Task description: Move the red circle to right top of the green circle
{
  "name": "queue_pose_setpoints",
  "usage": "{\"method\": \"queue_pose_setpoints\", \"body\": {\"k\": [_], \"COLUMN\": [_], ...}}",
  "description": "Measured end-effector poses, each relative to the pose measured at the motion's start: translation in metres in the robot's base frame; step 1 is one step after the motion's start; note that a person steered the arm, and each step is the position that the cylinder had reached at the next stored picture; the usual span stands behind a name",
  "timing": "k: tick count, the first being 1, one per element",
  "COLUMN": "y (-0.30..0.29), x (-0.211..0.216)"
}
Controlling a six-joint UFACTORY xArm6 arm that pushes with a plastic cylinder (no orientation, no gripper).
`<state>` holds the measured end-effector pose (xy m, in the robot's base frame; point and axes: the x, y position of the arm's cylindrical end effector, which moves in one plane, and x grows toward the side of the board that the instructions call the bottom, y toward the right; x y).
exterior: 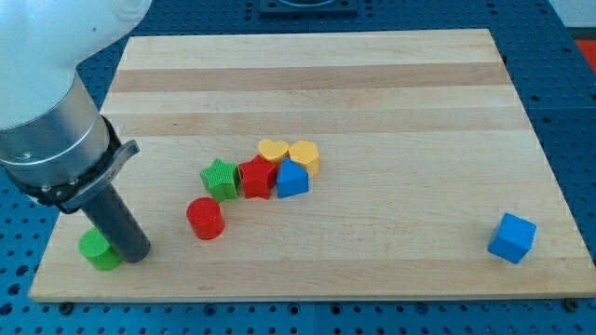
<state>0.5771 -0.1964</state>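
The red circle (205, 219) sits on the wooden board left of centre, toward the view's bottom. The green circle (97, 249) lies near the board's bottom left corner, partly hidden by my rod. My tip (137, 255) rests on the board right beside the green circle, on its right side, touching or nearly touching it. The red circle is to the right of and slightly above my tip, a short gap away.
A cluster sits near the middle: a green star (220, 179), a red star (256, 178), a blue block (291, 179), a yellow heart (272, 150) and a yellow block (304, 154). A blue cube (512, 237) stands at the bottom right. The board (391, 93) ends just below the green circle.
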Motion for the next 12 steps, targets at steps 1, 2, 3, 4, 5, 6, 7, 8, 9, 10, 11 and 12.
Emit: {"method": "queue_pose_setpoints", "body": {"k": [1, 2, 3, 4, 5, 6, 7, 8, 9, 10, 11, 12], "y": [0.029, 0.105, 0.146, 0.154, 0.146, 0.137, 0.118, 0.092, 0.070, 0.050, 0.037, 0.080], "x": [0.008, 0.024, 0.028, -0.018, -0.055, -0.055, -0.055, -0.055, -0.051, -0.045, -0.038, -0.037]}}
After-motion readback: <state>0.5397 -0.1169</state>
